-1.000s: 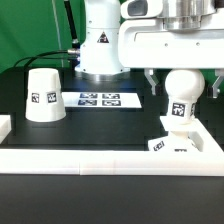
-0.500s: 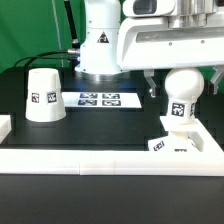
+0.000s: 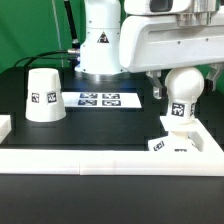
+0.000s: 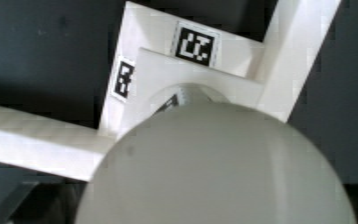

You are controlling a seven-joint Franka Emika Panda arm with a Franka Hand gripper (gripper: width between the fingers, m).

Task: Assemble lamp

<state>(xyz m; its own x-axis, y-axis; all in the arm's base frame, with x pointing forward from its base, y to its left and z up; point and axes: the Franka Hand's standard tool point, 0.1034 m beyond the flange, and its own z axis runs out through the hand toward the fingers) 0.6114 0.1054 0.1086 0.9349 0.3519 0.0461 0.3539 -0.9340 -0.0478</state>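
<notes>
The ball-shaped bulb (image 3: 184, 92) stands upright on the low base (image 3: 178, 146) at the exterior view's right, near the front white wall. My gripper (image 3: 186, 90) is above it, its fingers (image 3: 157, 91) straddling the bulb's top with gaps on both sides, so it is open. The cone shade (image 3: 43, 95) stands wide end down at the exterior view's left, well apart. In the wrist view the bulb (image 4: 211, 160) fills much of the lower half of the frame, with the tagged base (image 4: 190, 55) beyond it; the fingers show at the bottom left and right corners there.
The marker board (image 3: 100, 99) lies flat on the black table between the shade and the bulb. A white wall (image 3: 110, 160) runs along the front and right edges. The robot's white body (image 3: 100, 45) stands at the back.
My gripper has kept its height over the bulb. The bulb, base and shade have not moved.
</notes>
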